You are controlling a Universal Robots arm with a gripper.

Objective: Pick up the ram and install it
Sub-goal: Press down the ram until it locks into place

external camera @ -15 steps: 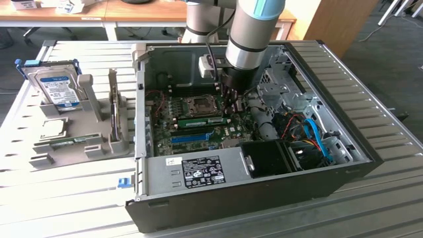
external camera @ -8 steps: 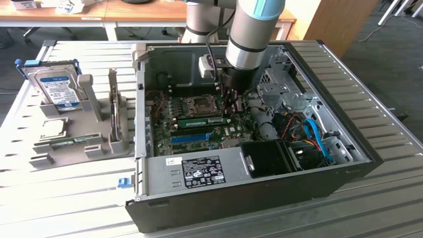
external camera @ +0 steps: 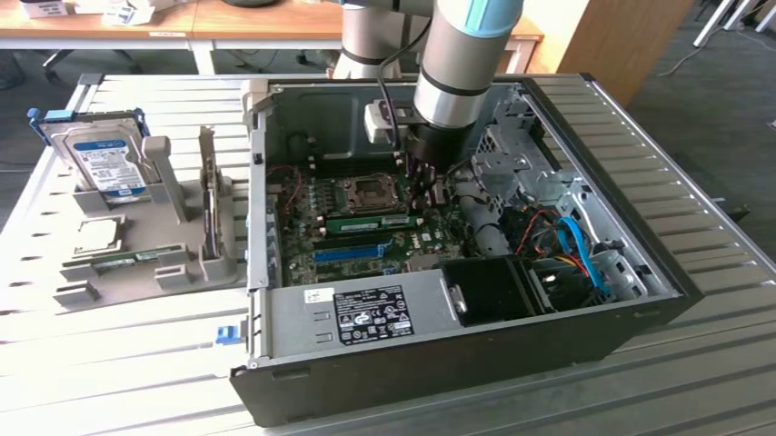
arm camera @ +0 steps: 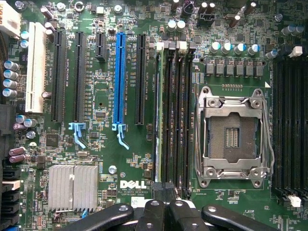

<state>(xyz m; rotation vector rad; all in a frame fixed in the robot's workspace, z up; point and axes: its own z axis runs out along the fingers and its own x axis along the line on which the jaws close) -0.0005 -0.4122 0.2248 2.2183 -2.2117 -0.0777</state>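
The ram (external camera: pixel 363 222) is a thin green stick standing on edge in a memory slot of the motherboard, just beside the CPU socket (external camera: pixel 363 191). In the wrist view the ram (arm camera: pixel 157 120) shows edge-on in the slot farthest from the socket (arm camera: pixel 233 134). My gripper (external camera: pixel 421 204) reaches down into the open computer case and hangs over one end of that stick. Its black fingers (arm camera: pixel 151 211) are pressed together, so the gripper (arm camera: pixel 163 204) is shut with nothing between them. Whether the tips touch the ram I cannot tell.
A long blue expansion slot (arm camera: pixel 119 77) and several black slots lie beside the memory slots. The case walls (external camera: pixel 363 313), a black fan block (external camera: pixel 492 291) and cables hem in the board. At the exterior view's left, a grey holder (external camera: pixel 182 263) carries a hard drive (external camera: pixel 107 163).
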